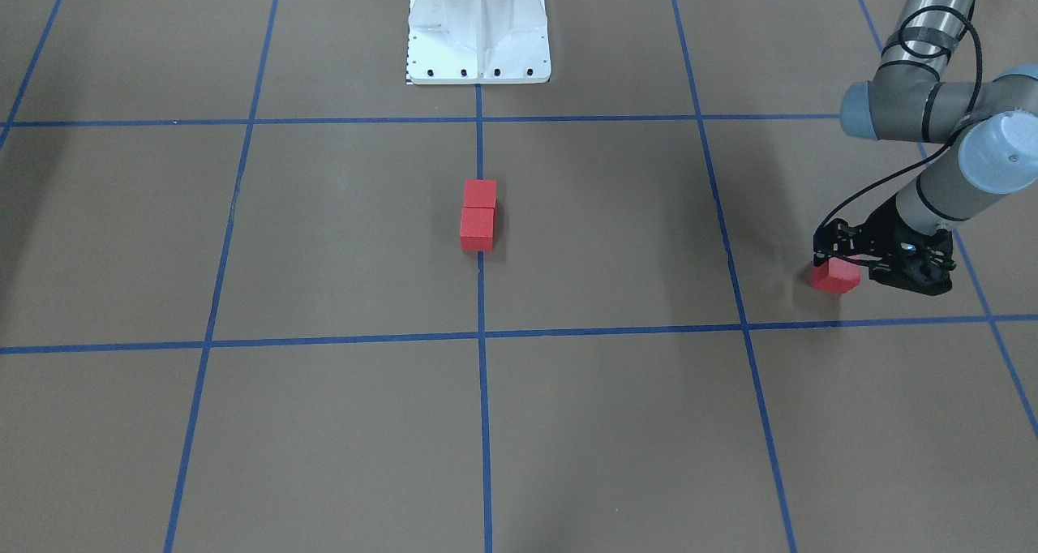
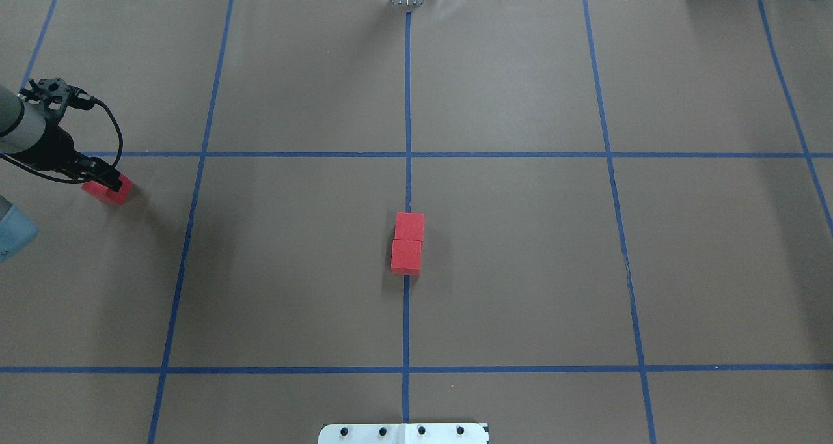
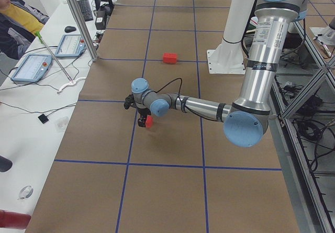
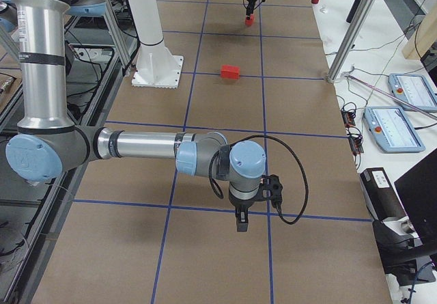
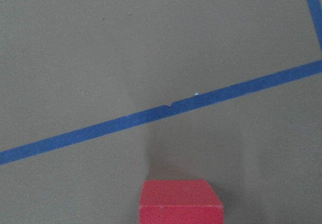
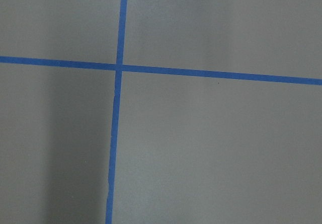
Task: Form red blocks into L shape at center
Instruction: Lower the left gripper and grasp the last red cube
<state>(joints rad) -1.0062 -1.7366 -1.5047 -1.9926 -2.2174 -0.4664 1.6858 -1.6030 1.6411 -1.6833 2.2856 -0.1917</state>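
Fetching the last piece: at the overhead view's far left, the left gripper (image 2: 104, 182) is closing around a small matte red cube (image 2: 121, 194). Two matching red cubes (image 2: 408, 243) touch end to end on the central blue tape line (image 2: 407, 183). Next, it must be set squarely beside one end cube. The opening of the right gripper (image 4: 241, 223) cannot be told.

Mid-table, what stands in your way is two red blocks (image 2: 408, 243), touching end to end on the centre tape line (image 2: 407, 105); open brown surface (image 2: 520, 268) lies all round them. Near the left edge, the left gripper (image 2: 110, 182) is closing around the third red block (image 2: 120, 194). The white base (image 1: 478, 30) takes up the robot-side edge.
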